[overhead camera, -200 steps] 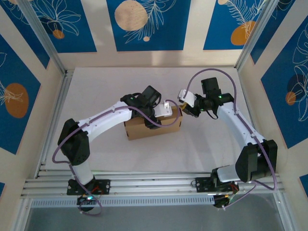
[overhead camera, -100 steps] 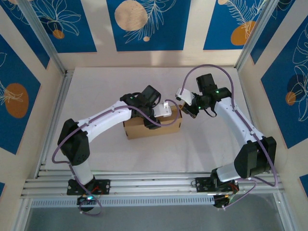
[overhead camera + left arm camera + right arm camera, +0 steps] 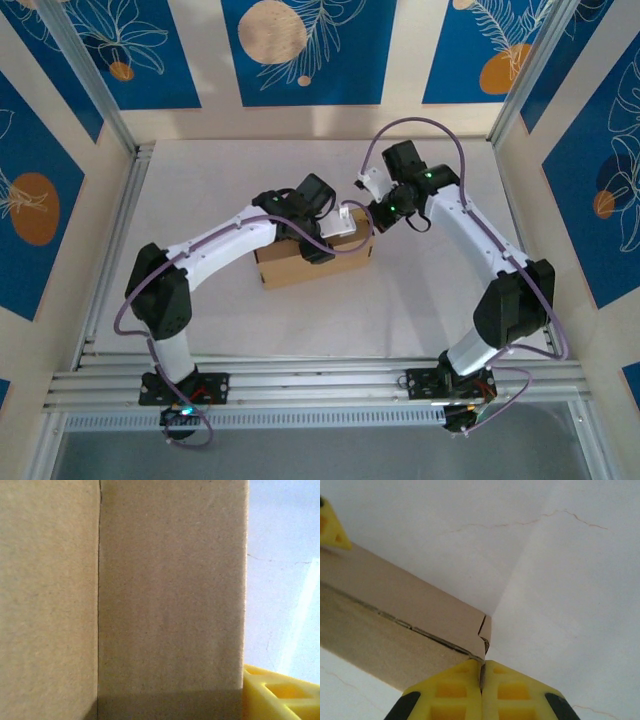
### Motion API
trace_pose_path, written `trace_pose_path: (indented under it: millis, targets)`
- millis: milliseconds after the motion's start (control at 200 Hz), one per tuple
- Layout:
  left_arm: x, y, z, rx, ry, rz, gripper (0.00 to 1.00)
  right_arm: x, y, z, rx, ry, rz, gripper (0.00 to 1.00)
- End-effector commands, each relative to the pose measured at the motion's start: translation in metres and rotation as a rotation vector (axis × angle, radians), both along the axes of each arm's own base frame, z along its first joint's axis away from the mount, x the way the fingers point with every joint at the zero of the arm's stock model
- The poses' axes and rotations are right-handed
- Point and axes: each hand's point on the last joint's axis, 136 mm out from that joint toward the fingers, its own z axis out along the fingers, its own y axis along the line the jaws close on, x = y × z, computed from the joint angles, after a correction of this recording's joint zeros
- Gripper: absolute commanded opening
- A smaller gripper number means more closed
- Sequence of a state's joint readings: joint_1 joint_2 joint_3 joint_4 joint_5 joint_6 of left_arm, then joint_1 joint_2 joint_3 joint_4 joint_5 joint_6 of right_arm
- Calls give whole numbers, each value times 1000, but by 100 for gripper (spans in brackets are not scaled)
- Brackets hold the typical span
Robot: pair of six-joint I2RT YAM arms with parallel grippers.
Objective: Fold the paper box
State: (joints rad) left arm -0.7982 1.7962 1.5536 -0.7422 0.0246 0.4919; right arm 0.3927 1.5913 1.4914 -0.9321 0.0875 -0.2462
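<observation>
The right tool (image 3: 481, 672) is shut at the paper box (image 3: 395, 625) corner; left tool (image 3: 338, 234) part open.

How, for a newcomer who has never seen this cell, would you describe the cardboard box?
Start at the white tabletop walled by blue-and-cream patterned panels. Near its middle, between the two white robot arms, sits a plain brown, shallow rectangular cardboard box. It is the one brown thing on the white surface, with the left end effector at its top.

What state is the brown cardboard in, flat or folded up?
Folded up. The paper box stands as a block with upright walls; the right wrist view shows its formed corner.
</observation>
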Motion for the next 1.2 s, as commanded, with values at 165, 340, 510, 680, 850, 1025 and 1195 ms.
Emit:
trace_pose_path:
  millis: [165,340,510,680,850,1025,1195]
  targets:
    - [6,-4,-20,-5,55,29,66,-13,19,-17,52,193,-267,0]
    - [9,-3,-21,-10,63,45,66,-13,29,-13,159,218,-343,0]
    - [11,-4,-19,-25,70,58,68,-10,25,-26,153,148,-374,0]
    - [11,-2,-20,-24,68,57,69,-6,12,-44,103,51,-363,0]
    - [12,-1,-24,-14,66,56,68,-1,2,-47,50,-33,-338,0]
    - [13,0,-24,-10,52,48,68,0,1,-47,39,-47,-323,0]
    - [16,1,-3,-73,39,93,74,-9,4,-54,85,-11,-375,0]
